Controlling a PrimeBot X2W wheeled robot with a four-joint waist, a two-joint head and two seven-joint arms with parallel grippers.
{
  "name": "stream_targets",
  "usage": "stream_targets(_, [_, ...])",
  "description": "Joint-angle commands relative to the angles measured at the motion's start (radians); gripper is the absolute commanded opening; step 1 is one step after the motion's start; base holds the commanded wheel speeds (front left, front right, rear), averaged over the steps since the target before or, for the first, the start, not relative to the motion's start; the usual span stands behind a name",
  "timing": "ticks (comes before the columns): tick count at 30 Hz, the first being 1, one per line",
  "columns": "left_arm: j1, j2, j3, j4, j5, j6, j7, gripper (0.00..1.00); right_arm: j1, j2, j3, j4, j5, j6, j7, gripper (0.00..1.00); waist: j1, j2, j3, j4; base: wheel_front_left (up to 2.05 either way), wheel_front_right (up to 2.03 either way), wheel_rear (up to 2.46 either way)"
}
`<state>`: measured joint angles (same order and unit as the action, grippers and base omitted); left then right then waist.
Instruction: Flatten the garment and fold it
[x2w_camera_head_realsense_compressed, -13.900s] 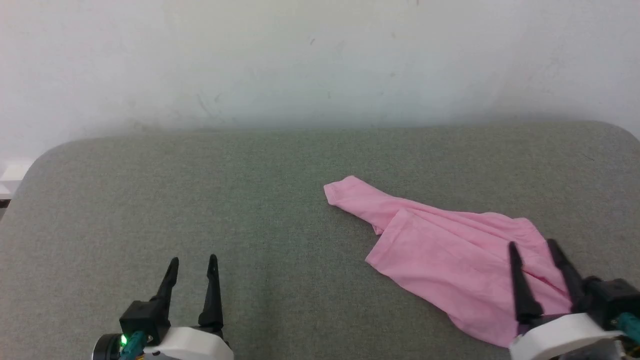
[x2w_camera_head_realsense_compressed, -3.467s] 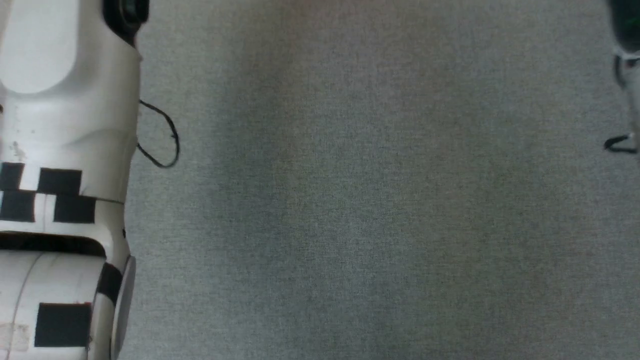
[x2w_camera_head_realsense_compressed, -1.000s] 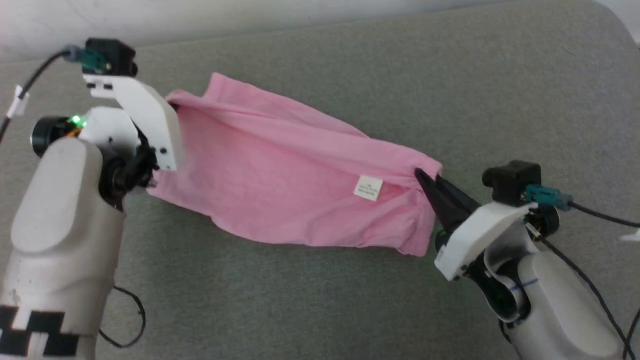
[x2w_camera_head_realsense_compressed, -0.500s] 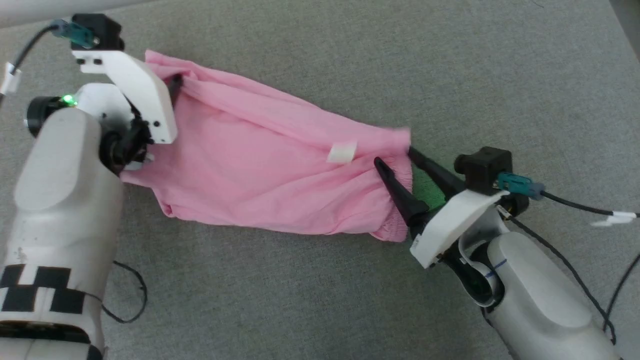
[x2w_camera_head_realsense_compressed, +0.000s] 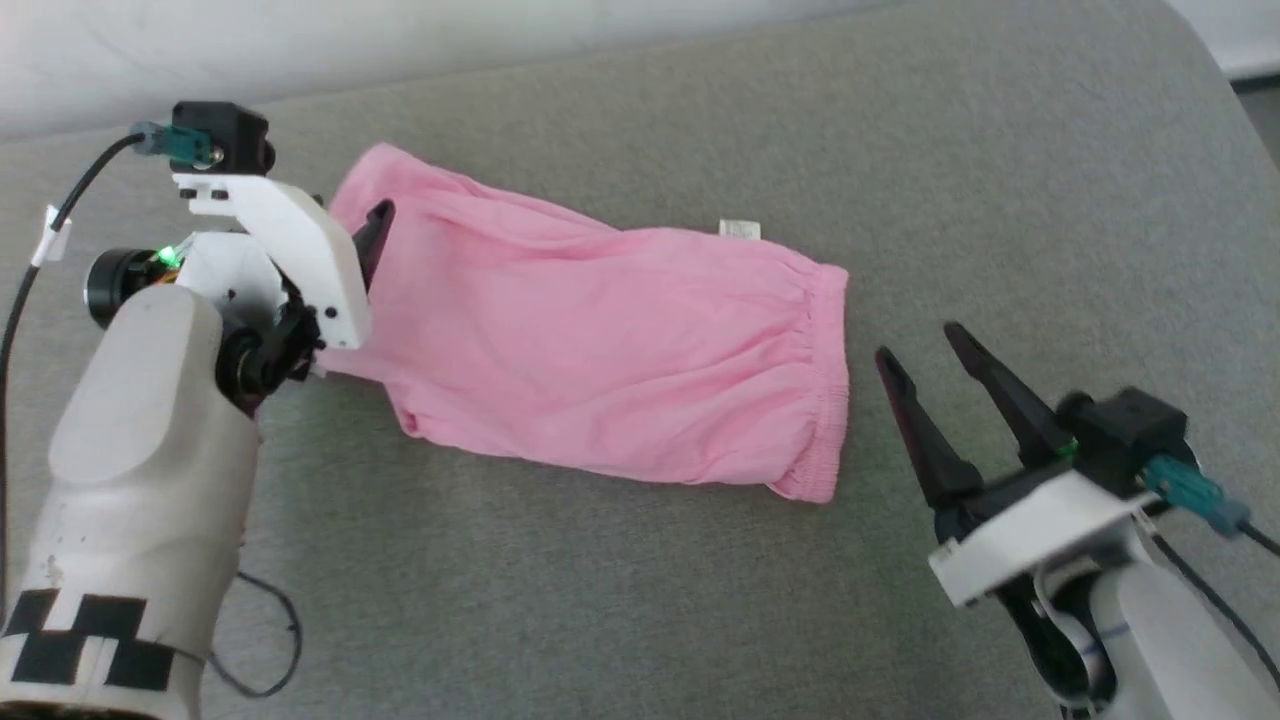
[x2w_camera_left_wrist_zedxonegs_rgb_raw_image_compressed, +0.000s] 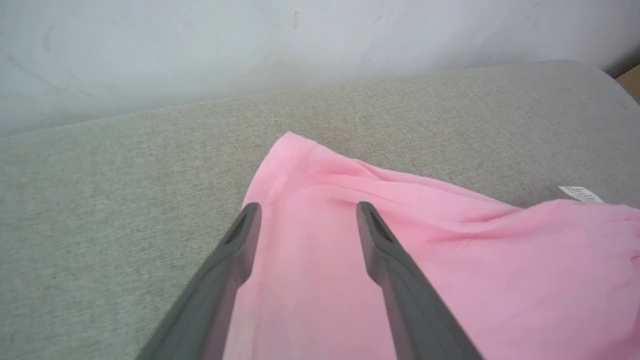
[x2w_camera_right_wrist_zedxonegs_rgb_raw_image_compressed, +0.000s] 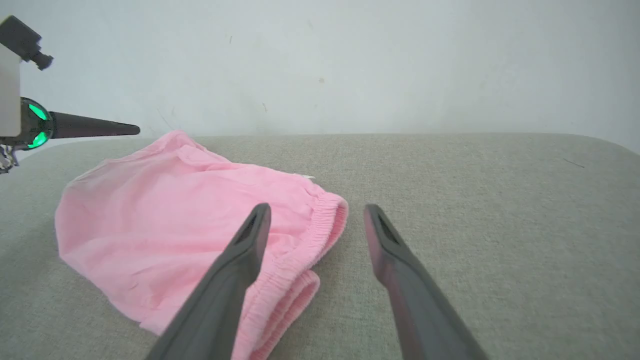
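Garment (x2w_camera_head_realsense_compressed: 600, 350) flat on grey upholstery (x2w_camera_head_realsense_compressed: 1000, 150) — left fingers (x2w_camera_head_realsense_compressed: 375, 232), right fingers (x2w_camera_head_realsense_compressed: 918, 425) both splayed

Bare upholstery (x2w_camera_head_realsense_compressed: 620, 600) extends along the near side of the shorts (x2w_camera_head_realsense_compressed: 600, 340) and across the whole right portion. The wall (x2w_camera_head_realsense_compressed: 300, 40) closes the far edge. The left arm (x2w_camera_head_realsense_compressed: 140, 450) overhangs the shorts' left end; the right gripper (x2w_camera_head_realsense_compressed: 915, 340) stands apart from the waistband.
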<state>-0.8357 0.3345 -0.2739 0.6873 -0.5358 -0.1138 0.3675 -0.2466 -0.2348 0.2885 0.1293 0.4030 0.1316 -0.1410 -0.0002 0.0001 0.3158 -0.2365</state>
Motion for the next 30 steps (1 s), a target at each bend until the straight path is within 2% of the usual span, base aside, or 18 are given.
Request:
stream_targets(1, [0.024, 0.020, -0.016, -0.024, -0.003, -0.007, 0.038, 1.00, 0.045, 0.016, -0.029, -0.046, -0.027, -0.001, 0.021, 1.00, 0.0002, -0.0001, -0.067, 0.051, 0.00, 0.00, 0.00])
stream_targets(5, [0.055, 0.060, -0.059, -0.065, -0.005, -0.011, 0.158, 1.00, 0.126, 0.044, -0.078, -0.153, -0.078, -0.001, 0.090, 1.00, 0.0002, -0.0001, -0.072, 0.044, 0.00, 0.00, 0.00])
stream_targets(10, [0.087, 0.093, -0.090, -0.082, -0.004, -0.007, 0.263, 1.00, 0.164, 0.066, -0.092, -0.239, -0.101, -0.001, 0.143, 1.00, 0.0002, -0.0001, -0.040, 0.010, 0.00, 0.00, 0.00])
stream_targets(15, [0.103, 0.091, -0.101, -0.061, -0.013, 0.000, 0.307, 1.00, 0.159, 0.070, -0.091, -0.265, -0.102, -0.001, 0.163, 1.00, 0.0002, -0.0001, -0.007, -0.025, 0.00, 0.00, 0.00])
stream_targets(19, [0.117, 0.065, -0.123, -0.039, -0.029, -0.003, 0.335, 1.00, 0.161, 0.071, -0.095, -0.260, -0.097, -0.001, 0.172, 1.00, 0.0002, -0.0001, 0.001, -0.035, 0.00, 0.00, 0.00])
stream_targets(20, [0.122, 0.059, -0.133, -0.034, -0.034, -0.005, 0.347, 0.76, 0.162, 0.070, -0.097, -0.258, -0.096, -0.001, 0.174, 1.00, 0.0002, -0.0001, 0.001, -0.036, 0.00, 0.00, 0.00])
stream_targets(21, [0.128, 0.054, -0.142, -0.030, -0.042, -0.007, 0.359, 0.44, 0.163, 0.069, -0.097, -0.254, -0.095, -0.001, 0.178, 1.00, 0.0002, -0.0001, 0.001, -0.037, 0.00, 0.00, 0.00])
stream_targets(22, [0.135, 0.048, -0.150, -0.029, -0.051, -0.009, 0.369, 0.18, 0.163, 0.068, -0.097, -0.251, -0.092, -0.001, 0.184, 1.00, 0.0002, -0.0001, 0.000, -0.037, 0.00, 0.00, 0.00])
stream_targets(23, [0.142, 0.045, -0.158, -0.028, -0.061, -0.011, 0.374, 0.00, 0.163, 0.066, -0.096, -0.249, -0.092, -0.001, 0.189, 1.00, 0.0002, -0.0001, -0.001, -0.037, 0.00, 0.00, 0.00])
stream_targets(27, [0.169, 0.029, -0.173, -0.040, -0.107, -0.015, 0.364, 0.00, 0.162, 0.054, -0.103, -0.229, -0.079, -0.001, 0.226, 1.00, 0.0002, -0.0001, -0.010, -0.029, 0.00, 0.00, 0.00])
stream_targets(30, [0.175, 0.038, -0.175, -0.051, -0.114, -0.016, 0.321, 0.00, 0.157, 0.040, -0.092, -0.202, -0.056, -0.001, 0.294, 1.00, 0.0002, -0.0001, -0.016, -0.015, 0.00, 0.00, 0.00])
